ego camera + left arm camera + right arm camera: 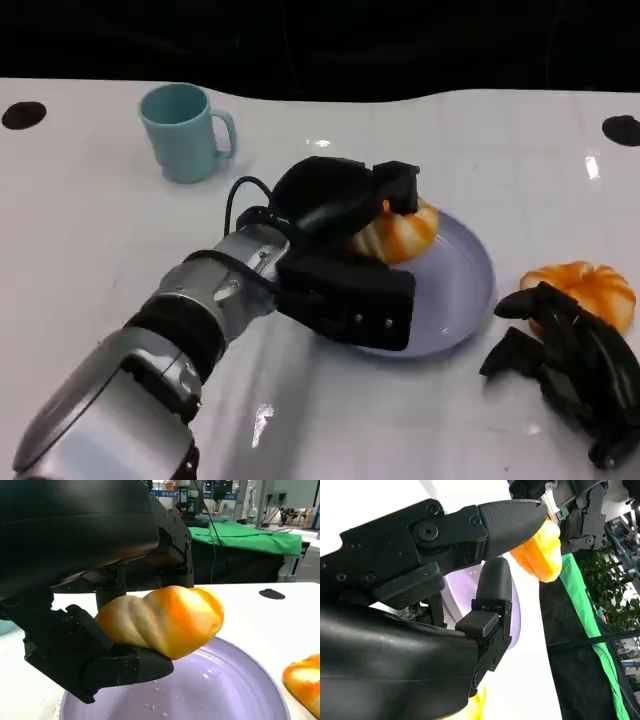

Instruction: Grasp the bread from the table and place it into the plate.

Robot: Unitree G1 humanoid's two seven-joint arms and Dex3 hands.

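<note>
Left hand fingers clasped around a load, right hand resting, fingers apart.

The mug stands well apart from the plate; a second bun flanks its right rim

plate: at table middle, taken as landmark
held bread: over plate's far-left part, in left hand
second bread: right of plate, on table
right hand: right of plate, before second bread
mug: behind and left of plate
</note>
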